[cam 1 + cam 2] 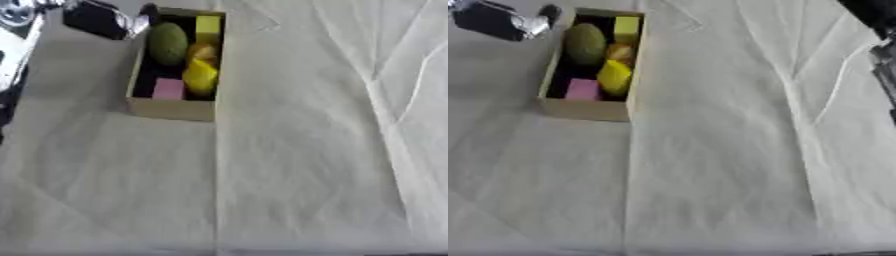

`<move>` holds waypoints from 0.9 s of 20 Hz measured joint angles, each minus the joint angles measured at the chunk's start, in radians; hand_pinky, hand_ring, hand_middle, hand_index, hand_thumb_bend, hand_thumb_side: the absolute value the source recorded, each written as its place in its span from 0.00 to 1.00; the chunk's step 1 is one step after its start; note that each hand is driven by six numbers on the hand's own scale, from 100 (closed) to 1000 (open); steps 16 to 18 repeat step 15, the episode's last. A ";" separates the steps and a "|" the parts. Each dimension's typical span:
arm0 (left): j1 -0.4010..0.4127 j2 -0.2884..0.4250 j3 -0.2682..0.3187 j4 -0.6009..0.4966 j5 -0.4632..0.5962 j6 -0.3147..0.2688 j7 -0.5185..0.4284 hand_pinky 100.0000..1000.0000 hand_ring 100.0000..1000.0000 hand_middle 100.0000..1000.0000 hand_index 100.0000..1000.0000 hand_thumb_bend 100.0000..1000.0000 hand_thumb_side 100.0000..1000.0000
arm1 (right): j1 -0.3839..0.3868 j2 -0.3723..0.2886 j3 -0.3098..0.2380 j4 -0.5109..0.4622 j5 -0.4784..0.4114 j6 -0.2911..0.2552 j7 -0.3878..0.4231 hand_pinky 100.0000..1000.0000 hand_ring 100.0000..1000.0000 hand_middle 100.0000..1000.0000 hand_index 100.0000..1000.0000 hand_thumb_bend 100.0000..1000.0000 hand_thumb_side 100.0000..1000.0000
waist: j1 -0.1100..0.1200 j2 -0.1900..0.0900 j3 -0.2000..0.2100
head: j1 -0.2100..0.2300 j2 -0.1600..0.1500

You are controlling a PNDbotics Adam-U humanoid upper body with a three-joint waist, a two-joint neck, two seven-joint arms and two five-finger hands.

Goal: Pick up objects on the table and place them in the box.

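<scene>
Crowding box (171,109): left hand (109,20).

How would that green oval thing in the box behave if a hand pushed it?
The green oval object looks rounded and smooth, so it would probably roll or slip sideways. The box wall and the yellow object beside it would likely stop it quickly.

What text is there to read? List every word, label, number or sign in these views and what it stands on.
None can be read.
The box shows plain walls, with no print visible.
The green object, yellow block, yellow object and pink block inside it carry no visible marks.
The white cloth is blank.
The left hand shows no legible label.
</scene>
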 measured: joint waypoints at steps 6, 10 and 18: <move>0.240 0.146 0.124 -0.280 0.280 0.114 0.353 0.77 0.77 0.71 0.80 0.00 0.63 | 0.022 0.001 -0.017 0.000 -0.016 -0.019 -0.037 0.88 0.74 0.65 0.77 0.00 0.64 | 0.000 -0.010 0.016 | -0.004 0.000; 0.387 0.159 0.204 -0.358 0.425 0.134 0.506 0.77 0.76 0.70 0.80 0.00 0.63 | 0.030 0.011 -0.024 0.000 -0.031 -0.039 -0.061 0.89 0.74 0.66 0.77 0.00 0.63 | -0.002 -0.011 0.019 | 0.000 0.000; 0.519 0.152 0.269 -0.405 0.490 0.108 0.603 0.76 0.75 0.69 0.80 0.00 0.65 | 0.038 0.038 -0.032 0.000 -0.045 -0.082 -0.097 0.89 0.74 0.66 0.77 0.00 0.63 | -0.019 -0.011 0.024 | 0.001 0.000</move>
